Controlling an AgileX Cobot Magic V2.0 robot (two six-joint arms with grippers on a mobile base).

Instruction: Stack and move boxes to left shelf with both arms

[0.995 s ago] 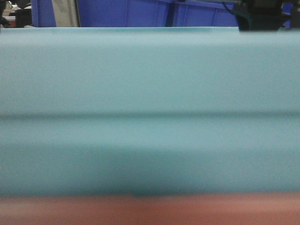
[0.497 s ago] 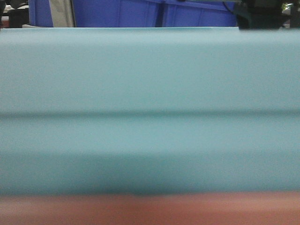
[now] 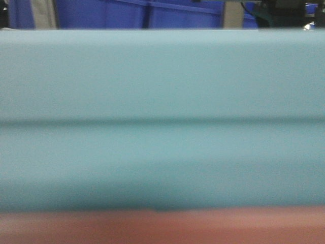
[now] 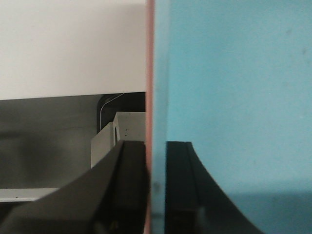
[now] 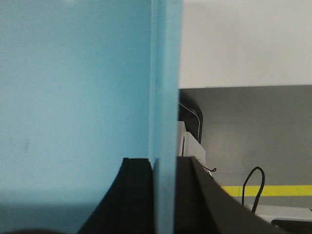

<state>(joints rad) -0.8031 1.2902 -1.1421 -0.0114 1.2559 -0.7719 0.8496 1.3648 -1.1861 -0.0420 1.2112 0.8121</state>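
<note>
Around: dark blue bins point(image 3: 127, 12) are showing along the front view's top; a yellow stripe point(image 5: 273, 190) is lying lower right in the right wrist view.
Blocking: blue tub point(image 3: 162, 81) is filling the front view.
Tubs: blue tub is sitting over pink tub point(image 3: 162, 229), a bottom strip.
Left claw point(image 4: 155, 195): I'm clamping both tubs' walls.
Right claw point(image 5: 163, 200): I'm gripping the blue wall.

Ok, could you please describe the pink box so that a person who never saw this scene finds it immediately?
In the front view, a light blue tub fills nearly the whole picture. Directly under its lower edge runs a blurred salmon band: that is the pink box. Its warm colour sets it apart from the tub above and the dark blue bins behind.
</note>
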